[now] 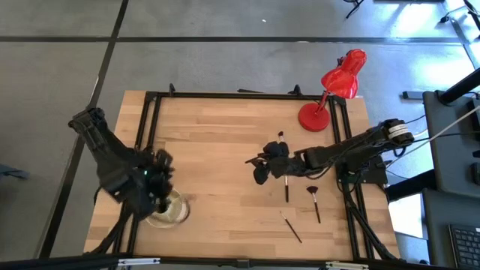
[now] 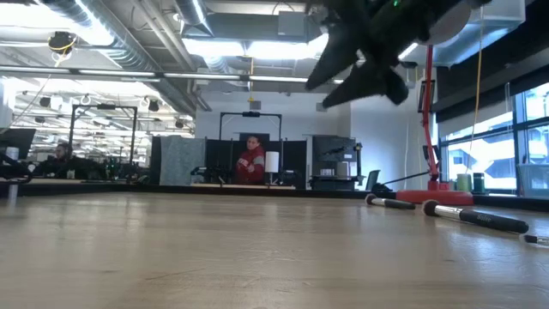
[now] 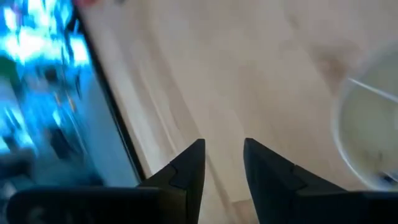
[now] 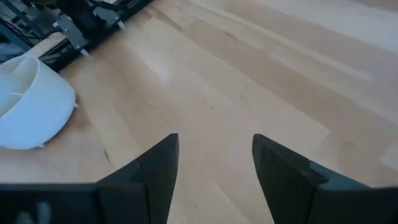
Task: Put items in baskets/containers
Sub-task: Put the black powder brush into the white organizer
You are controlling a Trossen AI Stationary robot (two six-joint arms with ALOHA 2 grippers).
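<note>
Cream-white round divided container [image 1: 169, 211] sits just under the spread, empty left pincer [image 1: 159, 182], which can withdraw without tipping it.

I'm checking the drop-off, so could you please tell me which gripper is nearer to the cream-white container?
Left. The left gripper is right over the container; the right gripper is far across the table, by the loose brushes.

Bare wood across the counter [image 1: 217, 150] middle and far-left part, open for passing. Blocked at the near-left corner by the container [image 1: 171, 212] under the left claw [image 1: 159, 189]. Lamp [image 1: 330, 94] fills the far-right corner; brushes [image 1: 300, 202] scattered near the right edge.
</note>
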